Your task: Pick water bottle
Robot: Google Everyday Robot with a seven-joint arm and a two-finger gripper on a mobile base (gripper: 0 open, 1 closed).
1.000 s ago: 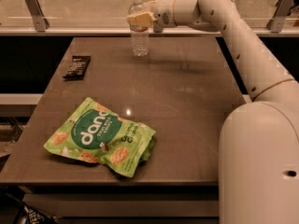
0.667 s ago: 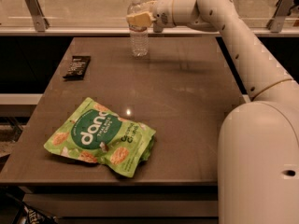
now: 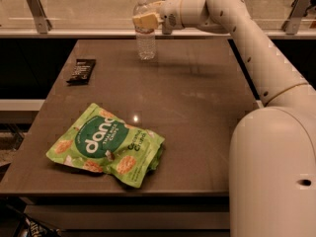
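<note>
The water bottle [image 3: 146, 44] is small, clear and ribbed, with a white cap. It stands upright at the far edge of the brown table [image 3: 197, 107]. My gripper [image 3: 146, 19] reaches in from the right at the bottle's upper part, just above its label band. The bottle's base rests on the table.
A green snack bag [image 3: 106, 144] lies flat on the near left of the table. A dark wrapped bar [image 3: 81, 70] lies near the left edge. A rail with metal brackets [image 3: 35, 4] runs behind the table. My arm and white base [image 3: 274, 172] fill the right side.
</note>
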